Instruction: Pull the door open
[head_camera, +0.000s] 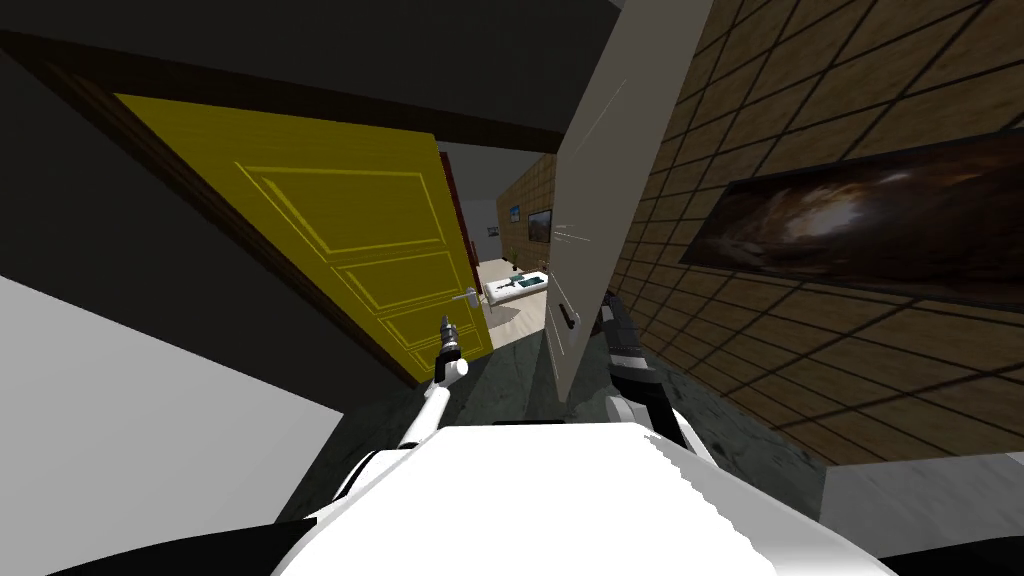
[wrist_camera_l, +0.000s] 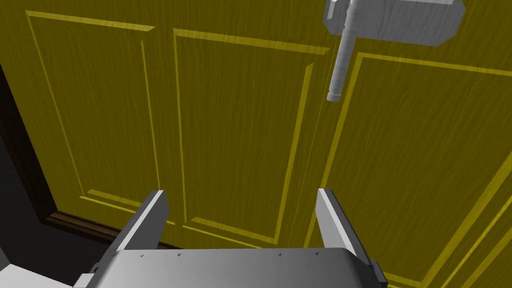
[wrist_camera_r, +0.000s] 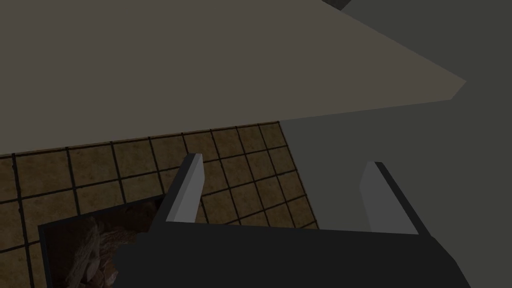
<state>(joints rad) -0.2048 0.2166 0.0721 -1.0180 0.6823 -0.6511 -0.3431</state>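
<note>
In the head view, the yellow door (head_camera: 340, 230) stands ajar on my left. Its grey lever handle (head_camera: 466, 296) is at the free edge, with a lit room showing through the gap beside it. The left hand (head_camera: 446, 326) sits just short of that lever and points up at it, near but apart. The right hand (head_camera: 606, 312) is beside a pale door leaf (head_camera: 600, 200) and well off from the yellow one, so the left arm is clearly the nearer.

Along the left wrist, the two fingers (wrist_camera_l: 155, 210) stand apart with nothing between them, facing the door's panelled face (wrist_camera_l: 240, 125). The lever (wrist_camera_l: 341, 55) lies beyond the fingertips and off to the side of one finger, outside the gap. Its long axis runs roughly the way the fingers point, free end toward the hand. I judge the hand (wrist_camera_l: 240, 197) must shift sideways and advance, perhaps roll, to straddle it.

Along the right wrist, the hand (wrist_camera_r: 285, 165) has its fingers spread and holds nothing.
</note>
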